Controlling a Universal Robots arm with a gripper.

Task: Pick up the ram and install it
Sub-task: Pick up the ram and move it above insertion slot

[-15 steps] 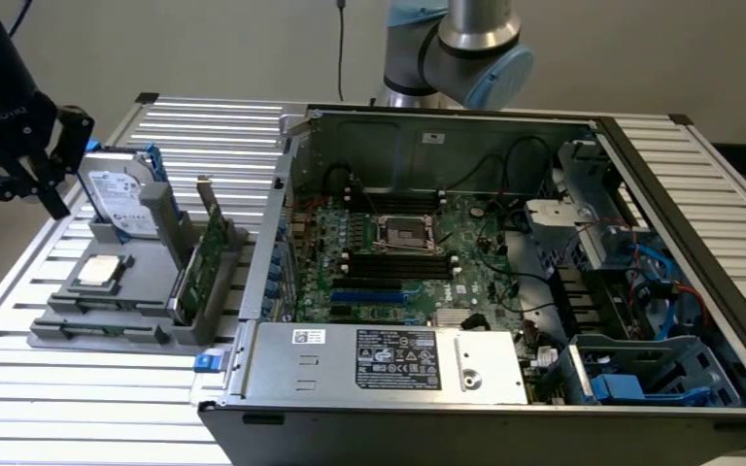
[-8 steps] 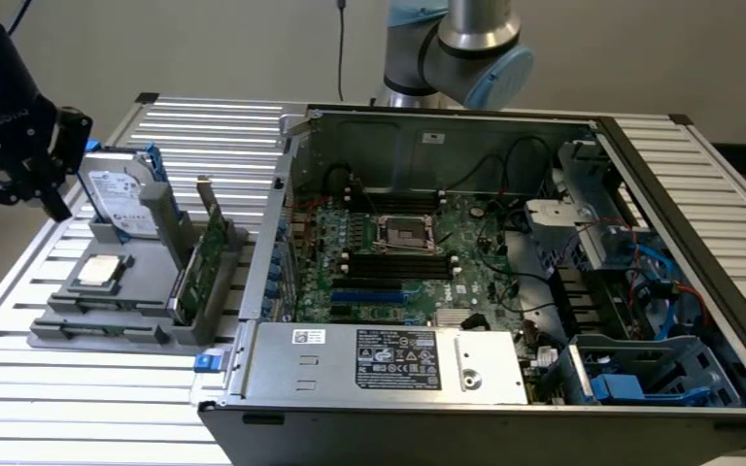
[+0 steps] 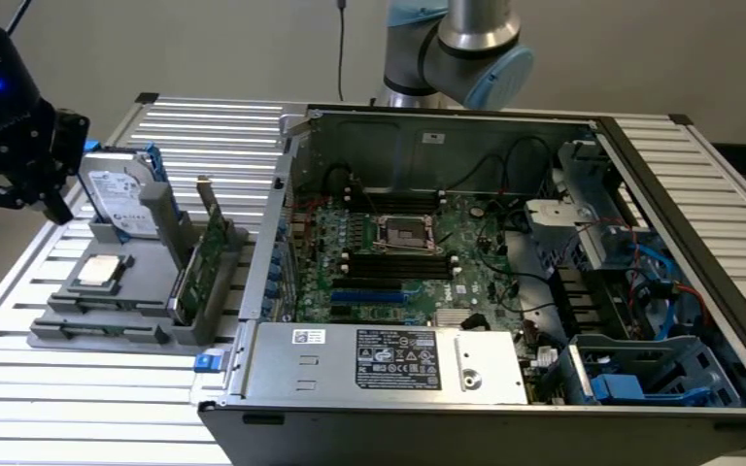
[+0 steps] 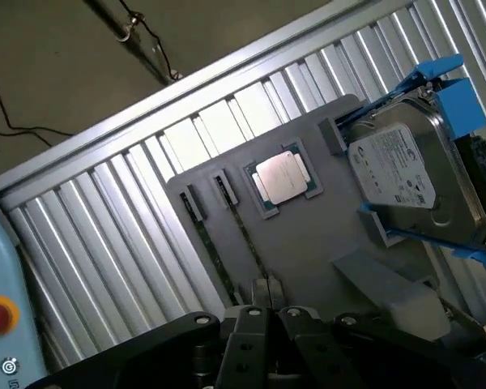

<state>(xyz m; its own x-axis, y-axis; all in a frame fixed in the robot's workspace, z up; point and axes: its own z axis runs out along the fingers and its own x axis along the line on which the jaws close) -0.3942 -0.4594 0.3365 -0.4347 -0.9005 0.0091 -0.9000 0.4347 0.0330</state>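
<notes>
Wrist view: the hand (image 4: pixel 269 314) is seen closed, fingers together, with nothing held between them. It is positioned over the near end of the grey holder (image 4: pixel 324 243). The ram (image 4: pixel 241 235) is found standing on edge in a slot of that holder, which rests on the slatted counter (image 4: pixel 105 243). A second stick (image 4: pixel 208 243) is seated in the parallel slot just beside it, so two sticks are counted. Beyond them one processor (image 4: pixel 280 177) is laid flat, and farther off one hard drive (image 4: pixel 409 174) with blue rails is stood up.

In the exterior view one expansion card (image 3: pixel 209 254) is noted in the holder, and one open computer case (image 3: pixel 451 136) is noted beside it.

The ram is judged light, thin and stiff, yet fragile; its chips and contact edge are to be spared. A hold across the two flat faces, at mid-length of the exposed top edge, is judged soundest.
</notes>
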